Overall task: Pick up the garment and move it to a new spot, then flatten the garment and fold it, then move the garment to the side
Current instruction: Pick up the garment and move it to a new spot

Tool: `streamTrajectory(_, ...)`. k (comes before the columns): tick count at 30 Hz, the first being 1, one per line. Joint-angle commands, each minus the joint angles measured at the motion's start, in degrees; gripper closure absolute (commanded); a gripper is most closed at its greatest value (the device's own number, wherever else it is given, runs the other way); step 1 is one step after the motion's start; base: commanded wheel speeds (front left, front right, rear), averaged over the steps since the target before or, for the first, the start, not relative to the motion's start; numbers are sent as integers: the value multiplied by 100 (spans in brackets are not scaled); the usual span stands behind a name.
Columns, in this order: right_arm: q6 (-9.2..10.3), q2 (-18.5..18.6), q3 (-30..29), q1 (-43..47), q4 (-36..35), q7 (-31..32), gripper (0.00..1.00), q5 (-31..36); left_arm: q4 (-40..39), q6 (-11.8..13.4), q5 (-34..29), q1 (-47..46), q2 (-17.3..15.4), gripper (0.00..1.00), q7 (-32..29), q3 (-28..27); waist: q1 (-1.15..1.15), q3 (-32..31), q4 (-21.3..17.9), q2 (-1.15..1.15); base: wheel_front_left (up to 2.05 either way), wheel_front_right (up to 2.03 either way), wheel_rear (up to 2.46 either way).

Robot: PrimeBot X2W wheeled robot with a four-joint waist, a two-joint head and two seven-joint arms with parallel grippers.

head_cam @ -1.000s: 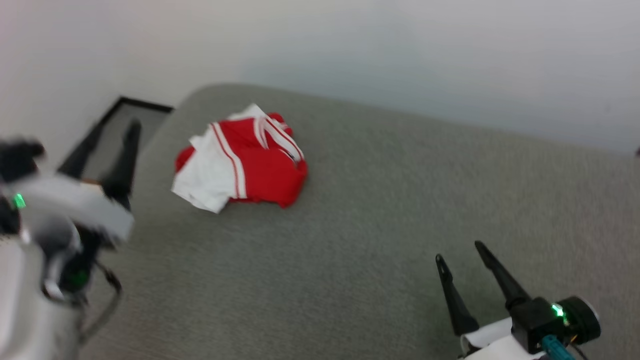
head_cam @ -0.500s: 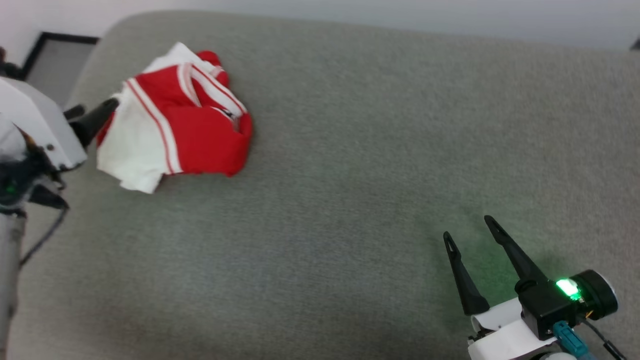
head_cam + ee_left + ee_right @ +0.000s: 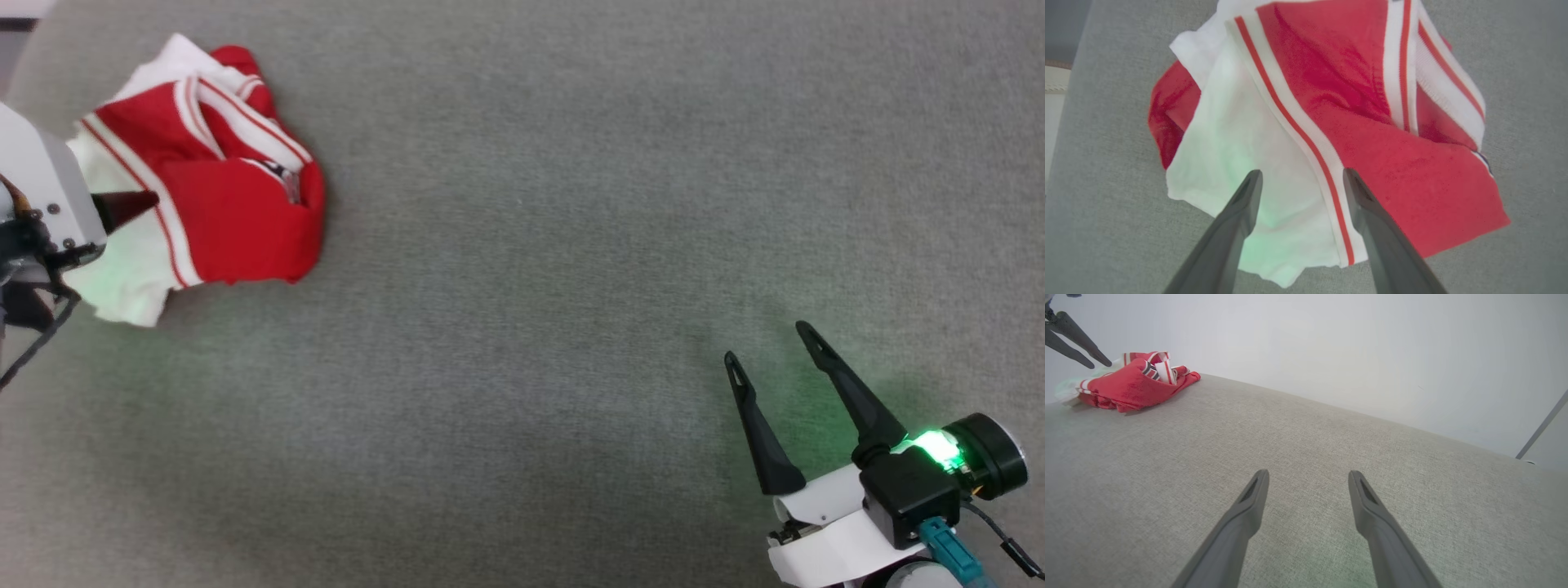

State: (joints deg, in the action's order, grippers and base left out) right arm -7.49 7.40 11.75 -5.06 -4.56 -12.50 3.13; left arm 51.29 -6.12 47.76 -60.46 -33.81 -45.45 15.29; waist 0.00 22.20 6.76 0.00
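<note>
The garment (image 3: 220, 196), a crumpled red shirt with white striped panels, lies in a heap at the far left of the grey fabric-covered table (image 3: 522, 245). My left gripper (image 3: 1302, 173) hangs open just above it, fingers straddling the white panel and its red stripe, and nothing is held. In the head view one dark left fingertip (image 3: 135, 204) pokes out over the garment's white part. In the right wrist view the garment (image 3: 1131, 386) sits far left with the left gripper (image 3: 1100, 364) over it. My right gripper (image 3: 766, 343) stands open over bare table at the lower right, far from the garment.
The table's left edge (image 3: 1073, 122) runs close beside the garment. A pale wall (image 3: 1331, 343) rises behind the table, and a thin grey pole (image 3: 1541, 428) leans at the far right. Wide bare table lies between the garment and my right gripper.
The head camera has tilted down, shifting the whole picture. My left gripper has come from beyond the table's left edge to over the garment's white panel. The right gripper has moved a little way across and down.
</note>
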Motion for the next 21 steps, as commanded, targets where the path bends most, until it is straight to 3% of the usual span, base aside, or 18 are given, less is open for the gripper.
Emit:
streamTrajectory(1,0,1,-4,-29,-65,13,0,42,170,12,-81,-73,33,0,-27,52,0,149,-144,0,0,0,0)
streamTrajectory(9,0,-28,-90,-72,-324,65,0,57,908,106,-413,-348,105,0,-107,425,0,445,-294,0,0,0,0)
streamTrajectory(16,0,-60,-120,-116,-431,110,0,101,1503,177,-480,-268,479,0,5,587,0,612,-303,0,0,0,0)
streamTrajectory(17,0,-72,-110,-132,-421,115,0,94,1569,156,-399,-256,530,28,23,538,0,613,-304,0,0,0,0)
streamTrajectory(19,0,-92,-103,-155,-388,101,0,76,1697,125,-326,-257,624,100,70,489,0,588,-291,0,0,0,0)
streamTrajectory(21,0,-120,-84,-152,-327,76,0,44,1792,180,-284,-300,655,100,165,442,0,508,-270,0,0,0,0)
